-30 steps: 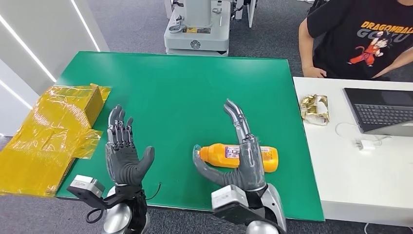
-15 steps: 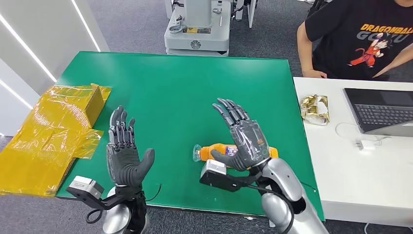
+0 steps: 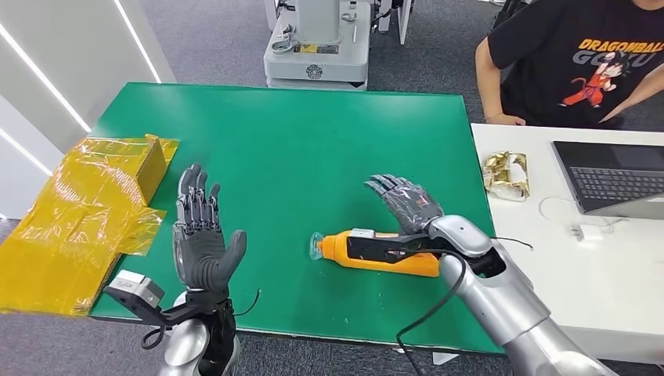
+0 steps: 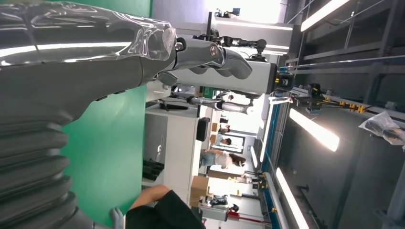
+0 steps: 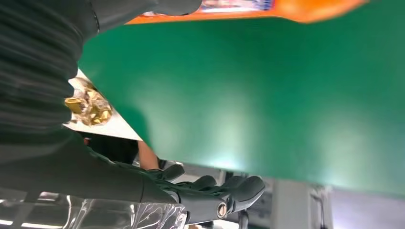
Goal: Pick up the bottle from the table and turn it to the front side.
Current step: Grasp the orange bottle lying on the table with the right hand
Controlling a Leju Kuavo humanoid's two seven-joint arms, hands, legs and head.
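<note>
The green tabletop (image 3: 297,141) fills the frame centre; grey carpet lies beyond it. The orange bottle (image 3: 376,252) lies on its side at lower centre, cap toward frame left. The right hand (image 3: 407,205) hovers above it, fingers spread, holding nothing. The left hand (image 3: 200,239) stands upright at lower left, fingers apart, empty. Yellow wrapped packaging (image 3: 78,211) occupies the left edge. A white desk (image 3: 564,266) at right carries a laptop (image 3: 615,178).

A green table (image 3: 274,141) stands on grey carpet (image 3: 211,39); a white desk (image 3: 571,266) adjoins it, bearing a laptop (image 3: 618,176) and gold wrapping (image 3: 505,174); a person (image 3: 579,63) sits behind; yellow film (image 3: 78,211) overhangs 1 edge; ceiling strip lights (image 4: 313,136) glow.
</note>
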